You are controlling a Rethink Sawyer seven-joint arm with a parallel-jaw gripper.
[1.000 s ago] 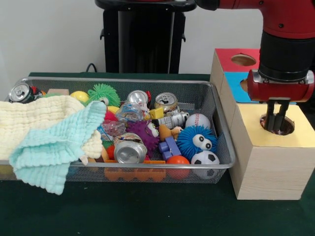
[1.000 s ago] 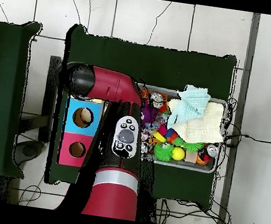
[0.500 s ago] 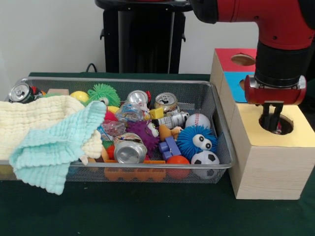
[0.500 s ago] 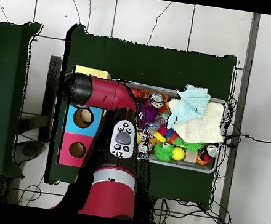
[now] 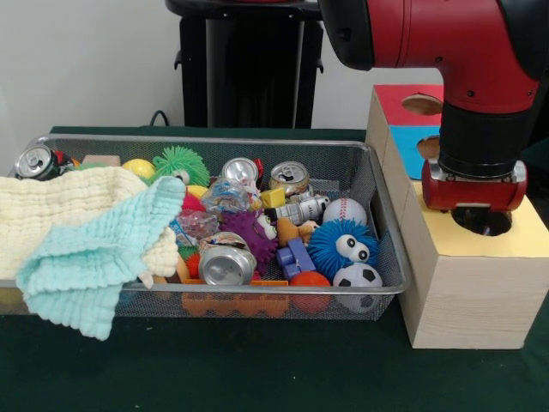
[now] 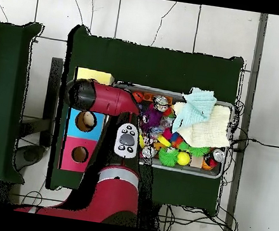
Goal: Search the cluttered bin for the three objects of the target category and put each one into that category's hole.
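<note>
The gripper sits right over the round hole in the yellow top of the wooden sorting box, with its red wrist housing so low that the fingers are hidden, so I honestly can't tell whether it's open, closed or holding anything. Behind the yellow section the box has a blue section and then a red section, each with its own round hole; from overhead the blue and red holes both show, while the arm covers most of the yellow part. Just beside the box is the wire mesh bin, packed with stuff: a crushed can near the front lying on its side, two more cans toward the back and another in the far left corner. At the box end of the bin there's a blue fuzzy ball with googly eyes, a small soccer ball touching it in front, a baseball behind it and an orange ball. There's also a purple spiky ball, a green spiky ball and a yellow ball. A cream cloth with a mint green cloth on top covers the left end and hangs over the front rim.
</note>
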